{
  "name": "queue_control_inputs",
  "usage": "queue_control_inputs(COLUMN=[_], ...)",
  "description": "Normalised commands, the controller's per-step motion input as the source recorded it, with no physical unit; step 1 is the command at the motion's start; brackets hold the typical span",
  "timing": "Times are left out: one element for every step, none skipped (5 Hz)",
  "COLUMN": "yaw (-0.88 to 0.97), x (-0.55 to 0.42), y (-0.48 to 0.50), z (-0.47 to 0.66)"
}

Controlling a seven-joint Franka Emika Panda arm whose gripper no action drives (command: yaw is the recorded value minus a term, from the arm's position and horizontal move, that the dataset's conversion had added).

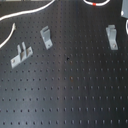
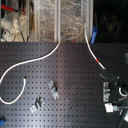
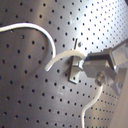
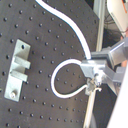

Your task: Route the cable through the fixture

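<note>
**Operator:** Where are you, and what have you got?

**Me:** My gripper (image 4: 95, 75) looks clamped on the cable (image 2: 37, 59). In the second wrist view the cord meets my fingers (image 4: 89, 68) and loops out over the black pegboard (image 1: 75, 95). The pinch point itself is hidden, so I judge the hold from how the cord hangs.

**Operator:** And the rest of the cable?

**Me:** In the second exterior view it runs from a loose end near that picture's left side, arcs up towards the shelves at the back, then comes down past a red band (image 2: 99, 63) towards me at the second exterior view's right.

**Operator:** The fixture?

**Me:** Three metal brackets are bolted to the board. One bracket (image 3: 74, 67) sits just beside my fingers in the first wrist view; another (image 4: 17, 67) lies apart from the loop. No cord is in any slot that I can see.

**Operator:** What worries you?

**Me:** Mostly the slack. The loop is springy, so as I swing it could catch on a bracket edge or ride over the slot instead of dropping in. A thin, smooth cord may also slide through my grip if the far length drags on the board. And I am close to that bracket, so a low pass could knock metal.
</note>
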Motion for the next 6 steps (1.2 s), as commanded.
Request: queue_control_inputs(yaw=[-0.02, -0.01, -0.39, -0.73, -0.78, -0.67], x=[0.006, 0.031, 0.009, 0.089, 0.038, 0.017], y=[0.050, -0.017, 0.304, 0.204, 0.174, 0.243], z=[0.01, 0.07, 0.16, 0.11, 0.11, 0.20])
